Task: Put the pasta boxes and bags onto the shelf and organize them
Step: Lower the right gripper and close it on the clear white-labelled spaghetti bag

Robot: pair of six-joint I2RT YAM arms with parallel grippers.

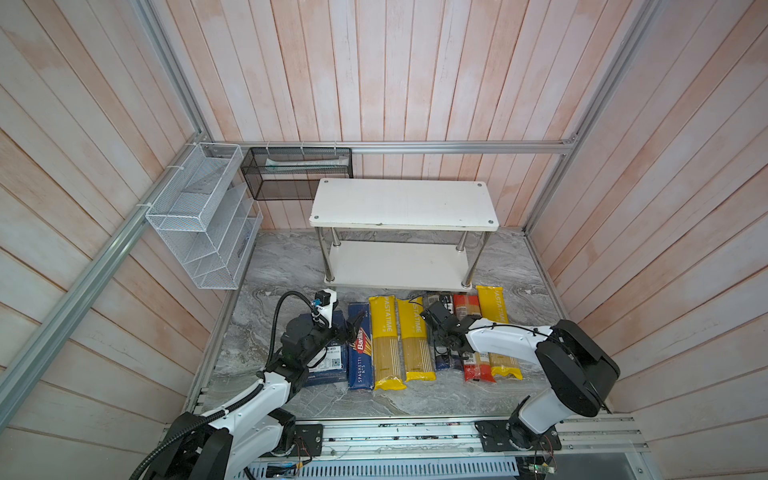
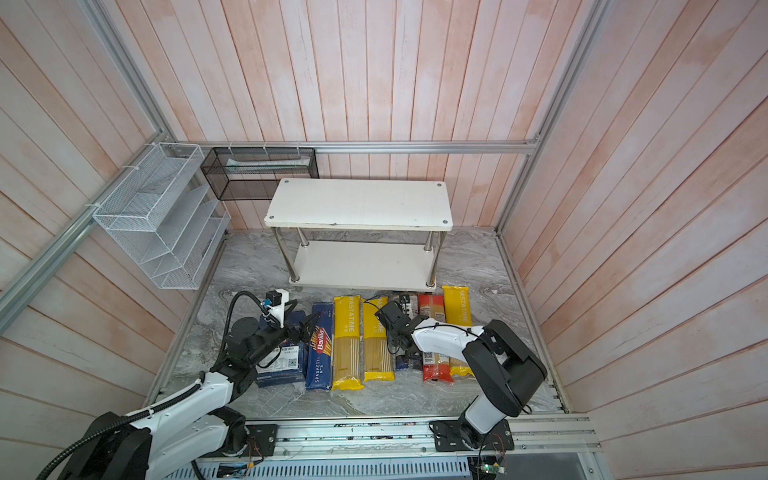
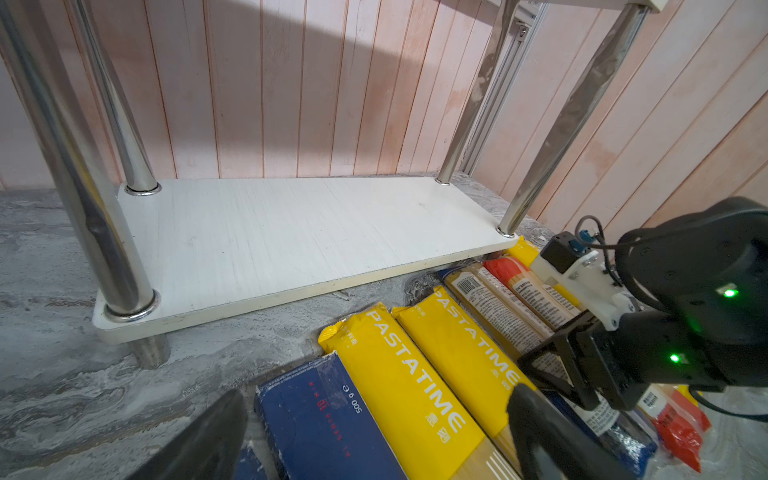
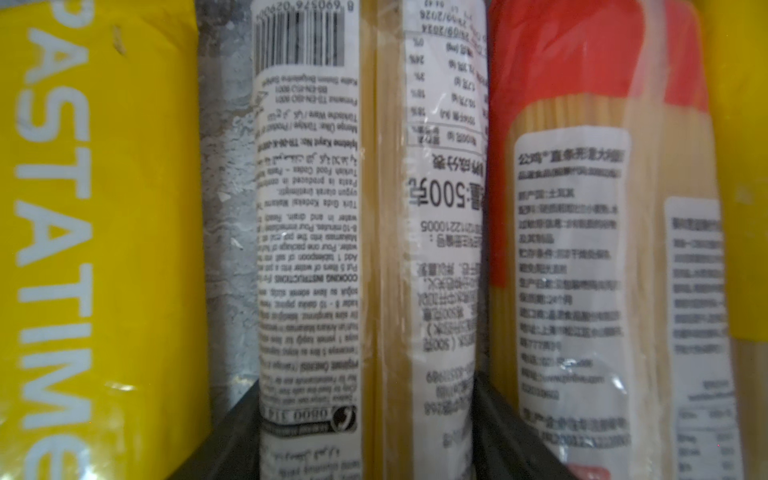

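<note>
The shelf (image 1: 403,203) stands at the back, both white boards bare; its lower board (image 3: 291,232) shows in the left wrist view. In front lie a wide blue box (image 1: 328,368), partly under my left arm, a narrow Barilla box (image 1: 360,353), two yellow bags (image 1: 386,340) (image 1: 413,336), a dark-blue-ended bag (image 4: 365,208), a red-ended bag (image 1: 467,307) and a third yellow bag (image 1: 494,311). My left gripper (image 3: 374,440) hangs open above the narrow box. My right gripper (image 4: 365,436) points down, its fingers open on both sides of the dark-blue-ended bag, which lies on the table.
A white wire-mesh rack (image 1: 203,220) hangs on the left wall and a black mesh basket (image 1: 291,170) on the back rail. Wooden walls and aluminium rails close in the marble table (image 1: 291,266). The bags' far ends almost touch the shelf's front edge.
</note>
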